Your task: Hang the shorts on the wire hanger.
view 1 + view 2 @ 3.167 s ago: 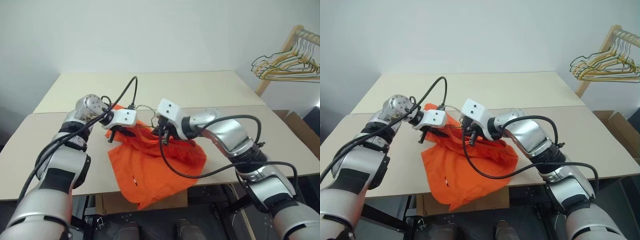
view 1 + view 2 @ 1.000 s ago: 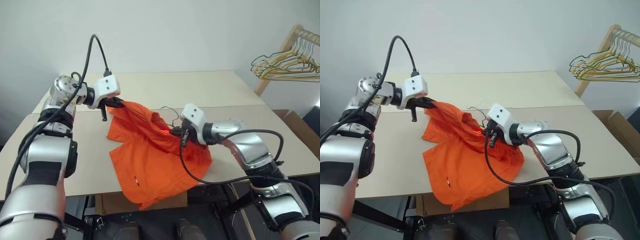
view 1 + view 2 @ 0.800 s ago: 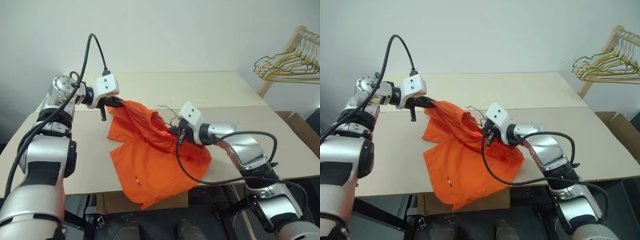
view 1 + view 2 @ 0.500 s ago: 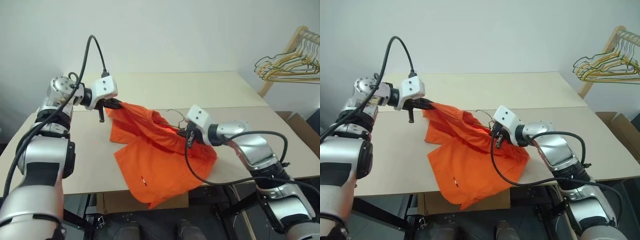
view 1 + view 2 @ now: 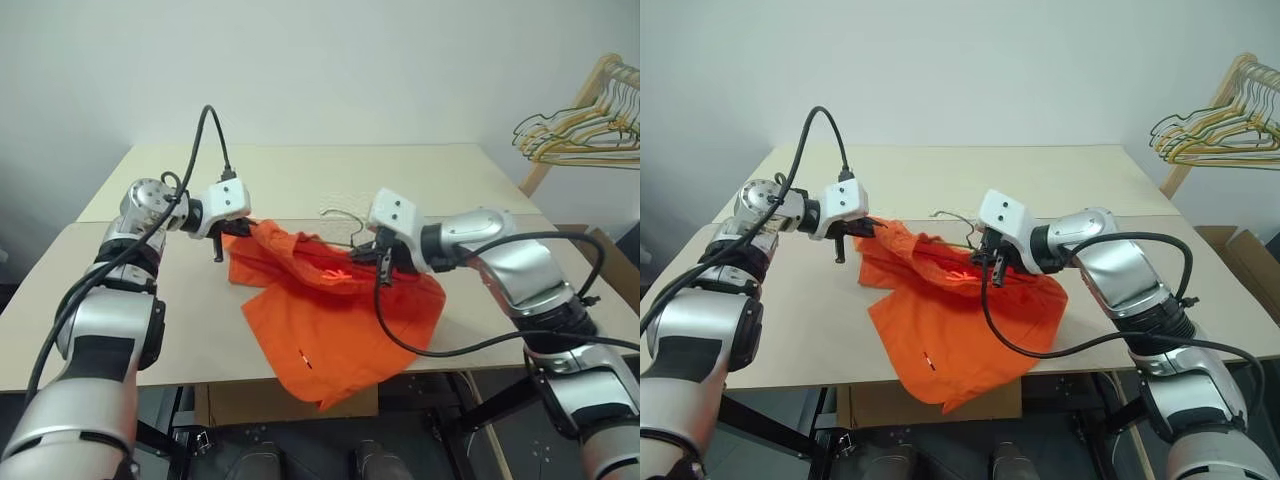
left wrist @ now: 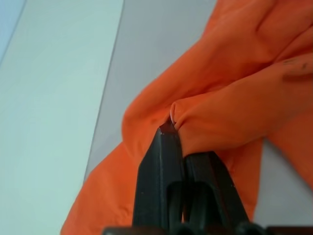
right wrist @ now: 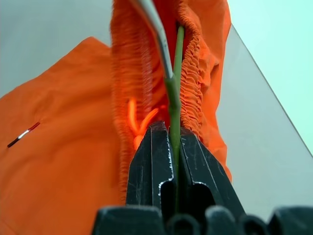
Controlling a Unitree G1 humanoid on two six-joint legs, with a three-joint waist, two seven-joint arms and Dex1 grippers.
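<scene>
The bright orange shorts (image 5: pixel 330 320) lie bunched on the table, with one part hanging over the front edge. My left gripper (image 5: pixel 235 232) is shut on a fold of the shorts (image 6: pixel 234 112) at their left end and holds it just above the table. My right gripper (image 5: pixel 372 252) is shut on the thin wire hanger (image 7: pixel 171 88). The wire runs from between its fingers into the gathered waistband opening (image 7: pixel 190 73). The curled hook (image 5: pixel 340 214) sticks out behind the shorts, and the rest of the wire hanger is hidden in the fabric.
A bunch of yellow and green hangers (image 5: pixel 575 128) hangs on a wooden rack at the far right. The beige table (image 5: pixel 400 175) has a seam across its middle. Past the table's right edge stands a cardboard box (image 5: pixel 1240 245).
My left gripper has sunk a little with the shorts' fold in it. My right gripper has risen slightly and rolled, still on the wire. The shorts have shifted with them.
</scene>
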